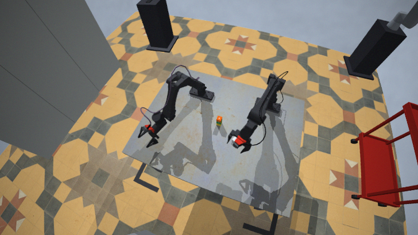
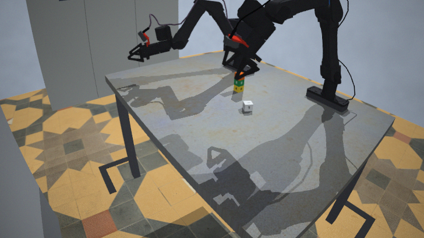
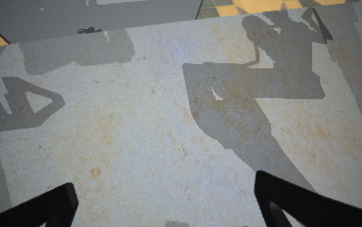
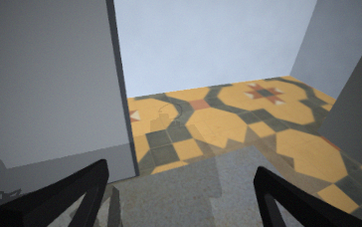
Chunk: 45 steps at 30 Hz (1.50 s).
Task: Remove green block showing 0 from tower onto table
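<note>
Green block (image 1: 218, 122) (image 2: 239, 82), orange block (image 1: 219, 118) above, yellow block (image 1: 218, 124) (image 2: 238, 89) below, upright tower

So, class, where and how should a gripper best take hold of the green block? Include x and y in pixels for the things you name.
Probably by two opposite upright side faces of the green block (image 1: 219, 122) (image 2: 239, 83), coming in level from the side. It is cube-shaped, with the orange block (image 1: 219, 118) (image 2: 240, 74) covering its top and the yellow block (image 1: 218, 124) (image 2: 238, 89) beneath, so only its sides are free.
</note>
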### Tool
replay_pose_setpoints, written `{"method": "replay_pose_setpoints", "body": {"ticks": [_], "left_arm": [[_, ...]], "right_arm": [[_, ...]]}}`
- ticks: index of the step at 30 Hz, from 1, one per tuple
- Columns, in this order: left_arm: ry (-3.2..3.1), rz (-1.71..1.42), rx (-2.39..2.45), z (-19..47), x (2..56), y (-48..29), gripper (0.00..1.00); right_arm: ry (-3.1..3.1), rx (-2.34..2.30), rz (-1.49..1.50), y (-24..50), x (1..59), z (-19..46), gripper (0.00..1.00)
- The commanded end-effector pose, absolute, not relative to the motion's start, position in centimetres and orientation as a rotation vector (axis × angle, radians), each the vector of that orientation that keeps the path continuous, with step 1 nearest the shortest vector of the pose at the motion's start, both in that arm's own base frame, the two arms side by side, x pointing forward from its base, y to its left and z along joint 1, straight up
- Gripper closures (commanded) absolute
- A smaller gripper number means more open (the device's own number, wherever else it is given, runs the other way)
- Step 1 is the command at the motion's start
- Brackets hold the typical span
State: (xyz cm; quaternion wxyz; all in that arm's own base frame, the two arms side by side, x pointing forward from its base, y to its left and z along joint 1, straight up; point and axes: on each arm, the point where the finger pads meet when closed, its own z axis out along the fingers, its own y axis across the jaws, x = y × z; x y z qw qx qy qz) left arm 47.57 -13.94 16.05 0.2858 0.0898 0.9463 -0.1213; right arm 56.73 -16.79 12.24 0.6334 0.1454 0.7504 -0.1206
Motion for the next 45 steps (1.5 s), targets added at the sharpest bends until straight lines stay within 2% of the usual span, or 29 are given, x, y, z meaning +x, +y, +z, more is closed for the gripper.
{"method": "replay_pose_setpoints", "body": {"ticks": [1,20,32,34,45], "left_arm": [[2.512,-0.326,0.240,16.7,47.7,-14.0,0.00],[2.513,-0.285,0.269,16.6,47.6,-13.7,0.00],[2.364,0.255,0.893,15.3,43.0,-16.1,0.00],[2.364,0.255,0.893,15.3,43.0,-16.1,0.00],[2.098,0.678,1.398,13.7,37.8,-19.6,0.00]], "right_arm": [[1.698,0.331,-0.276,-16.8,56.8,13.0,0.00],[1.698,0.331,-0.276,-16.8,56.8,13.0,0.00],[1.698,0.331,-0.276,-16.8,56.8,13.0,0.00],[1.698,0.331,-0.276,-16.8,56.8,13.0,0.00],[1.698,0.331,-0.276,-16.8,56.8,13.0,0.00]]}}
